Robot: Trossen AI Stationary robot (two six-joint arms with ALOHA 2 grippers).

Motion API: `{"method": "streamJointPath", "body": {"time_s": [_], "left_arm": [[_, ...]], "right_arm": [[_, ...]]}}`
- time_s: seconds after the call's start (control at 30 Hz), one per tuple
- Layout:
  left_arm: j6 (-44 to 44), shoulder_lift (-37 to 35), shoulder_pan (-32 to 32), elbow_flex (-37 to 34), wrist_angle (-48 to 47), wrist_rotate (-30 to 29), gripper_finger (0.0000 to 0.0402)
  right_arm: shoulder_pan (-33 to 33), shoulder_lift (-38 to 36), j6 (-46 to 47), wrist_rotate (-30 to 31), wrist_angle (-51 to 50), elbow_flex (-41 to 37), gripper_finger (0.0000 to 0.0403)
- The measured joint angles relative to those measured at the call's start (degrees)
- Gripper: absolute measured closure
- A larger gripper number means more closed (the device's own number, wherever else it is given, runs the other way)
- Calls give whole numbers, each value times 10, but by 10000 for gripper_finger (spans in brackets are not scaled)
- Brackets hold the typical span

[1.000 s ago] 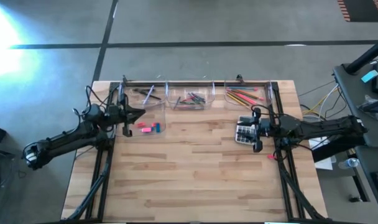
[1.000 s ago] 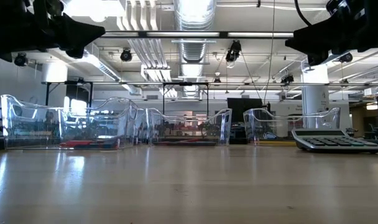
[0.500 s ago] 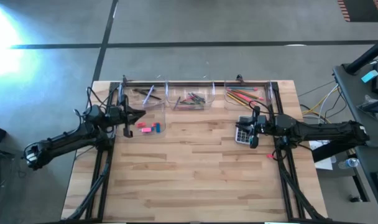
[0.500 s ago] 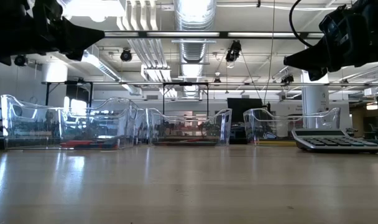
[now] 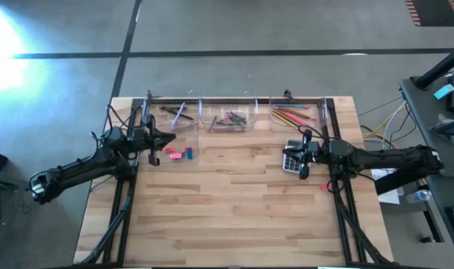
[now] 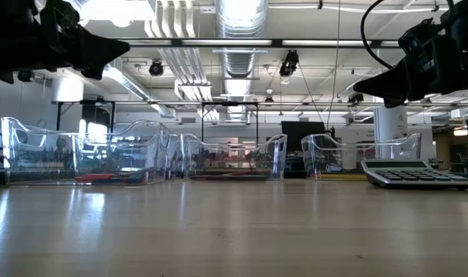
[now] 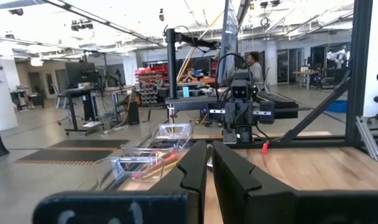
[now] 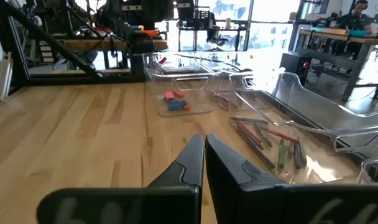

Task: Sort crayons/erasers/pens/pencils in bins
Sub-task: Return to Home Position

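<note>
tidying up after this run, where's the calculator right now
In the high view the calculator lies on the right side of the table, partly under the raised right pincer, just below the rightmost bin in that picture.

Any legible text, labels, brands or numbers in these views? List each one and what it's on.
Nothing can be read as text in any view.
Keys on the calculator: markings too small to read.
Small marks on the white pillar in the left wrist view: blurred, unreadable.
</note>
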Motion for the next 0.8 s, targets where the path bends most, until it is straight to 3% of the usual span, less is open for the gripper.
{"method": "streamJointPath", "body": {"time_s": [0.23, 0.63, 0.8], "left_arm": [[0, 1, 0, 0, -1, 10, 392], [3, -10, 0, -27, 3, 10, 392], [1, -31, 0, -35, 6, 11, 391]], "right_arm": [[-5, -24, -9, 0, -35, 13, 394], [-28, -190, -17, 2, -196, 18, 394], [-29, -184, -7, 0, -211, 8, 394]]}}
